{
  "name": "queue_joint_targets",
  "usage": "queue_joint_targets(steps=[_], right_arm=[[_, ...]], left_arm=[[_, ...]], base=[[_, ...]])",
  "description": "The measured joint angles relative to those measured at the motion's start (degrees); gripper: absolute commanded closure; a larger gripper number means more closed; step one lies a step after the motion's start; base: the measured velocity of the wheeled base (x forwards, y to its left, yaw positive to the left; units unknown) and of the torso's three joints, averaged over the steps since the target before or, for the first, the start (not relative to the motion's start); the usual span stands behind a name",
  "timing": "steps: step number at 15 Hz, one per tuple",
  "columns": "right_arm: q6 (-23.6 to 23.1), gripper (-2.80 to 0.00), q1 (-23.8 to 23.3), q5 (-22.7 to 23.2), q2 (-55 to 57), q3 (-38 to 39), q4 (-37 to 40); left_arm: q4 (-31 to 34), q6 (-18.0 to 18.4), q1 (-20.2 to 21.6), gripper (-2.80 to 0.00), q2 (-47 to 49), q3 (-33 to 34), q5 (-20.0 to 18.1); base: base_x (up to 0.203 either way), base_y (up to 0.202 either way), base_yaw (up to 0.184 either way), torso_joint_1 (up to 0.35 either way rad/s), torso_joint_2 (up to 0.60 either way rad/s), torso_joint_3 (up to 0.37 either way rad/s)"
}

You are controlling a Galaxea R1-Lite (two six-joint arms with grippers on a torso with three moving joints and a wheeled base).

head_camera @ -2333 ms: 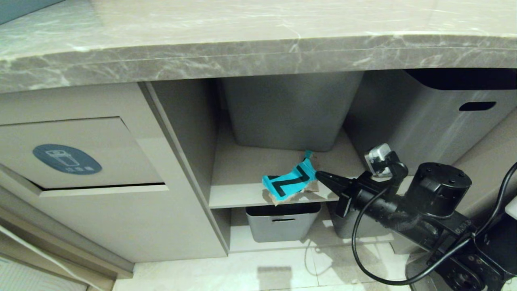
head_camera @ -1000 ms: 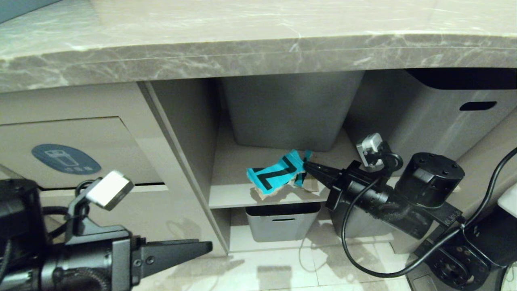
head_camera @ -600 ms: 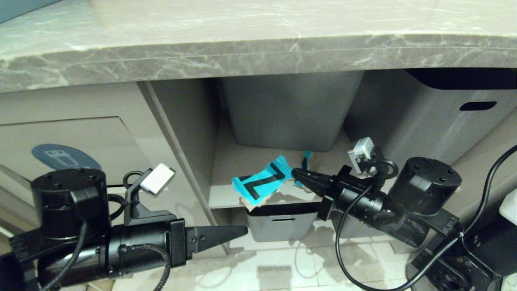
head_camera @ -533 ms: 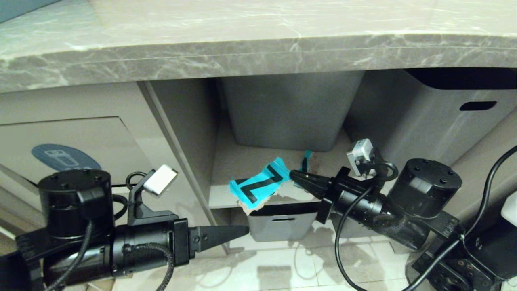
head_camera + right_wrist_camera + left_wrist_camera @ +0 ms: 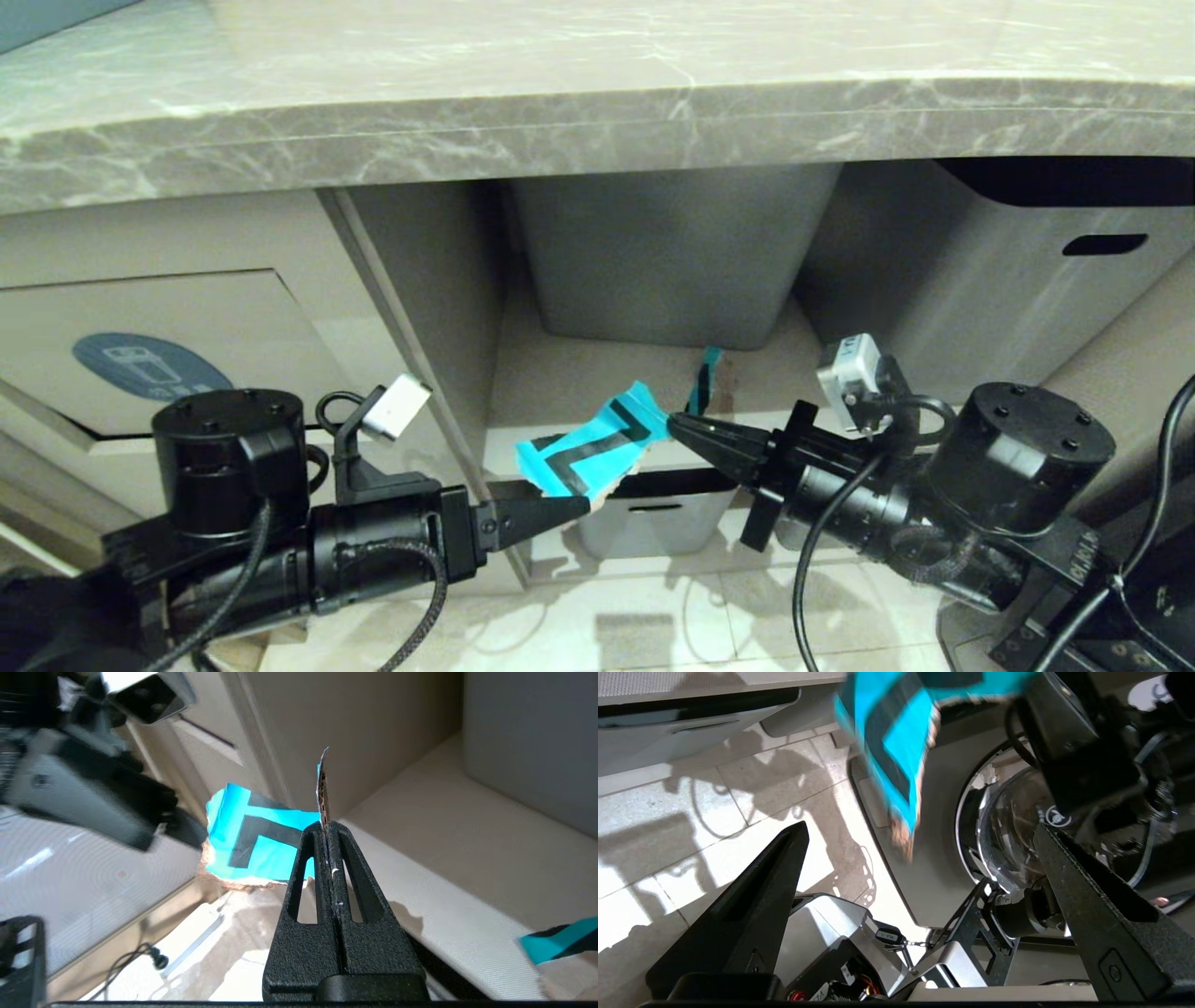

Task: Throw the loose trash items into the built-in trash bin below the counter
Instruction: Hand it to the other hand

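The head view looks forward and down from above the counter edge into the open shelving. The left wrist view faces between its fingers toward the floor tiles and, seemingly, the robot's own base. The right wrist view looks close along its fingers. All three share the teal scrap.

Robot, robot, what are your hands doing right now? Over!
Right gripper shut on teal scrap, off the shelf. Left gripper open, just under it. Second scrap on shelf. Bin flap shut.
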Motion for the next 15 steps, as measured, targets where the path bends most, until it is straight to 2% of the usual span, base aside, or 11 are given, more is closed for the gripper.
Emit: queue_joint_targets(steps=[6,14,15], right_arm=[[-0.2,0.00,4.4,0.0,-4.0,4.7,0.0],[-0.3,0.00,6.1,-0.3,-6.6,6.3,0.0],[-0.3,0.00,6.2,-0.3,-6.9,6.7,0.0]], left_arm=[[-0.1,-0.1,-2.1,-2.80,0.5,-0.1,2.5],[-1.2,-0.2,-5.0,-2.80,-0.7,0.3,3.6],[-1.2,-0.4,-5.4,0.00,-0.9,0.3,4.2]], base=[[0.000,0.000,0.000,0.000,0.00,0.000],[0.000,0.000,0.000,0.000,0.00,0.000],[0.000,0.000,0.000,0.000,0.00,0.000]])
